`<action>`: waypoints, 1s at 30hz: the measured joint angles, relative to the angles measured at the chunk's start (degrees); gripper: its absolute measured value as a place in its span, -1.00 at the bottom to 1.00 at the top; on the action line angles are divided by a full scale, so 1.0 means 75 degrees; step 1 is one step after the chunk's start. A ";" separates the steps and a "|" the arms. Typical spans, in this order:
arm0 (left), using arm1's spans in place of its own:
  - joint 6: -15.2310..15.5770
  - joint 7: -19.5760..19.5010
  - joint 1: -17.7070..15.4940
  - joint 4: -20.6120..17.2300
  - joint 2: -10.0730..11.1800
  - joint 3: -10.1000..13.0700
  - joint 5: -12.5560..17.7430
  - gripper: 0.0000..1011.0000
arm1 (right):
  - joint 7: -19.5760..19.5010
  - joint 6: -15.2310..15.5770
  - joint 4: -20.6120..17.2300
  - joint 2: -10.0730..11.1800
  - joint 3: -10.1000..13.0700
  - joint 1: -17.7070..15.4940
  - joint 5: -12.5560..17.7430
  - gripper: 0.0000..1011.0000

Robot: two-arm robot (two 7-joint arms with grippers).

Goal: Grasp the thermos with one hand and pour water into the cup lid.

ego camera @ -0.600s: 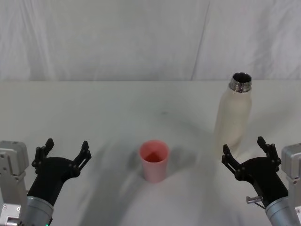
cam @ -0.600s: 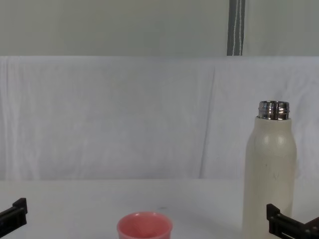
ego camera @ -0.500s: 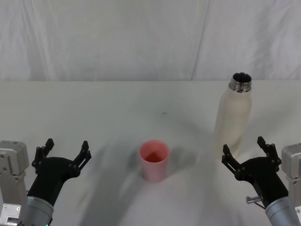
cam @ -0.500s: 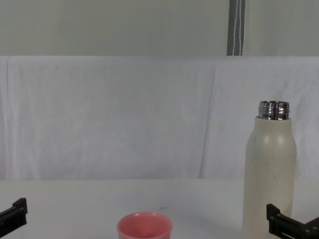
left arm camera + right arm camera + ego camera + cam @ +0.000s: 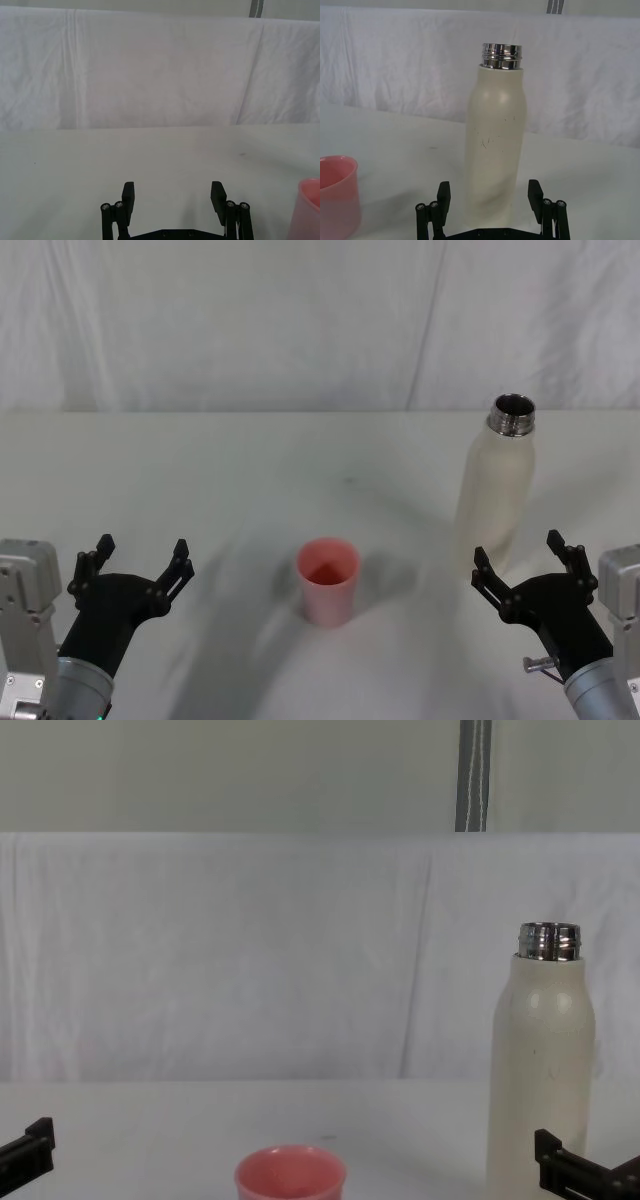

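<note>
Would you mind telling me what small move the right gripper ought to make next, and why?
Probably a short advance straight forward. The right gripper is open and just short of the upright thermos, which the right wrist view shows lined up between its fingers but not yet touched. The cup lid stands apart toward the robot's left, and the left gripper sits open at the near left.

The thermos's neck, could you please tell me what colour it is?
Shiny silver steel, above the cream-white thermos body; the neck shows best in the right wrist view.
</note>
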 joint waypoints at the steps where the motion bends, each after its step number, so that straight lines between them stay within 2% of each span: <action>1: 0.0000 0.0000 0.0000 0.0000 0.0000 0.0000 0.0000 0.98 | 0.0001 0.0000 0.0000 0.0000 0.0000 0.0000 0.0000 0.98; 30: 0.0000 0.0000 0.0000 0.0000 -0.0001 0.0000 0.0000 0.98 | 0.0000 0.0000 0.0000 0.0000 0.0000 0.0001 0.0000 0.98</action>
